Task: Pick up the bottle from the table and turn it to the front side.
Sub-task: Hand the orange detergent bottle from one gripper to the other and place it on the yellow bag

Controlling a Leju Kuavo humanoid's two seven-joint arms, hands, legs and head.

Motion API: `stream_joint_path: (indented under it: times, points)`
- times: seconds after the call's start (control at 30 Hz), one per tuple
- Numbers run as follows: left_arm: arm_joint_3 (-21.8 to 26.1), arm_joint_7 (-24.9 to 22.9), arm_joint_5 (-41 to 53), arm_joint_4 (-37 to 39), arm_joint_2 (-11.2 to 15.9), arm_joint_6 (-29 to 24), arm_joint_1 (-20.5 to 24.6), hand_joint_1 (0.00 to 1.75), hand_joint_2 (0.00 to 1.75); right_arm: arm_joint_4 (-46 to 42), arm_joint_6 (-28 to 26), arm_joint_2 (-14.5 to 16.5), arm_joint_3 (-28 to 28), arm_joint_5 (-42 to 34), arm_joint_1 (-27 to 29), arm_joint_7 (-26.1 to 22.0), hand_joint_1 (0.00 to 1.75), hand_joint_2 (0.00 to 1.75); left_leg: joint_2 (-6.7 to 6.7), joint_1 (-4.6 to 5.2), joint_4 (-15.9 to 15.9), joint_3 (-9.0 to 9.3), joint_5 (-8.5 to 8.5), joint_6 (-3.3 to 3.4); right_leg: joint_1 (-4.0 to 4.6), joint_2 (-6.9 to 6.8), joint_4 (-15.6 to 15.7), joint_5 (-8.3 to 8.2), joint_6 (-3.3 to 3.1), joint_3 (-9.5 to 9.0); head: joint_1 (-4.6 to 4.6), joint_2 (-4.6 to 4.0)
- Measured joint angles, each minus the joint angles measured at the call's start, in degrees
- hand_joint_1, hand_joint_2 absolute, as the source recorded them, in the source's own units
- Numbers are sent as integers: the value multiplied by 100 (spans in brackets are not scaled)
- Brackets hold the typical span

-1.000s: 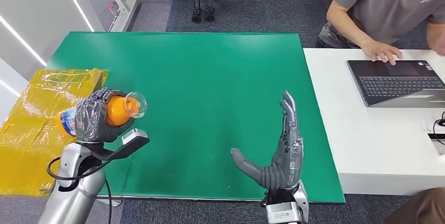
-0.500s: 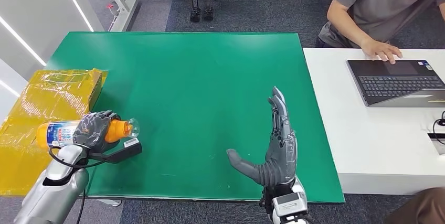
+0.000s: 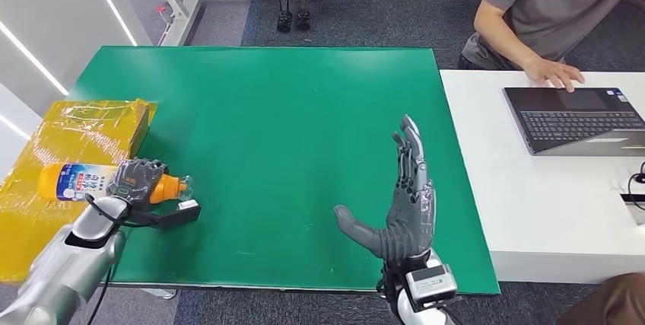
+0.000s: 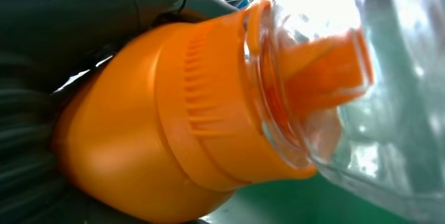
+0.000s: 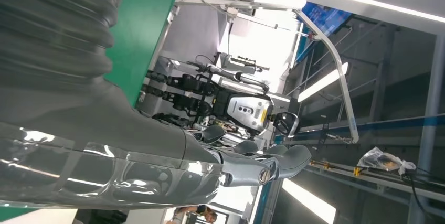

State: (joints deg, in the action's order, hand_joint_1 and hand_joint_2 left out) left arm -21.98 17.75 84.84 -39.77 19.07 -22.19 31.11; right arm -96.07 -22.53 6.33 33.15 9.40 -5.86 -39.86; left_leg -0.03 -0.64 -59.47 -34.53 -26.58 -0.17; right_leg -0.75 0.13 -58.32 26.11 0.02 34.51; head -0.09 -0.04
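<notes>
The left hand [image 3: 135, 180] has its dark fingers [image 3: 144, 169] wrapped round the orange shoulder of a plastic bottle with a blue-and-white label and a clear cap [image 3: 91, 183]. The bottle lies on its side in that grip, its base sticking out past the back of the hand over the yellow film-wrapped box [image 3: 68, 142], its cap end poking out beyond the fingers toward the middle of the green worktop [image 3: 289, 104]. In the left wrist view the orange shoulder [image 4: 157, 129] fills the space just beyond the palm, with an orange spout [image 4: 325, 72] under the see-through cap.

The right hand [image 3: 403, 207] holds nothing: it stands edge-up over the near part of the green worktop, fingers [image 3: 411, 150] straight and together, thumb stuck out toward the left hand, well apart from the bottle.

Beyond the right hand's outer side stands a white worktop [image 3: 517, 211] with a dark open laptop [image 3: 578, 119], and a person in a grey shirt [image 3: 563, 5] rests a hand by its keyboard
</notes>
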Motion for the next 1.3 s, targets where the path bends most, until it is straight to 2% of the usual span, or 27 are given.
stream_joint_path:
  times: [0.4, 0.77, 1.1, 1.23, 1.3]
  points:
    - [-352, -9, 330, 985, -295, 220, 956, 175, 175, 85, -9, 72, -1, -15, -30, 12, 0, 175, 1, 0, -1, -2, 2, -4, 0, 3, -1, -1, 0, 1, 1, 0]
    - [-375, 56, 134, 1307, -412, 463, 1052, 175, 175, 95, -89, 84, -3, 5, -75, 44, 0, 175, 2, 0, -1, -2, 2, -4, 0, 4, -2, -1, -1, 2, 1, 0]
    - [-239, 341, -542, 1429, -429, 822, 1135, 175, 175, 93, -195, 84, -3, 105, -74, 222, 0, 175, 2, 0, 0, -1, 2, -4, 0, 2, -2, -1, -1, -1, 1, 0]
    - [-147, 383, -683, 1455, -447, 866, 1136, 0, 175, 86, -166, 84, -1, 152, -74, 290, 0, 175, 0, 0, 0, 0, 2, -4, 0, 1, -2, -1, -1, -2, 1, 0]
    - [-119, 384, -693, 1464, -456, 880, 1137, 0, 175, 81, -140, 84, -1, 157, -75, 317, 0, 175, 0, 0, 0, 1, 2, -4, 0, 1, -2, -1, -1, -3, 1, 0]
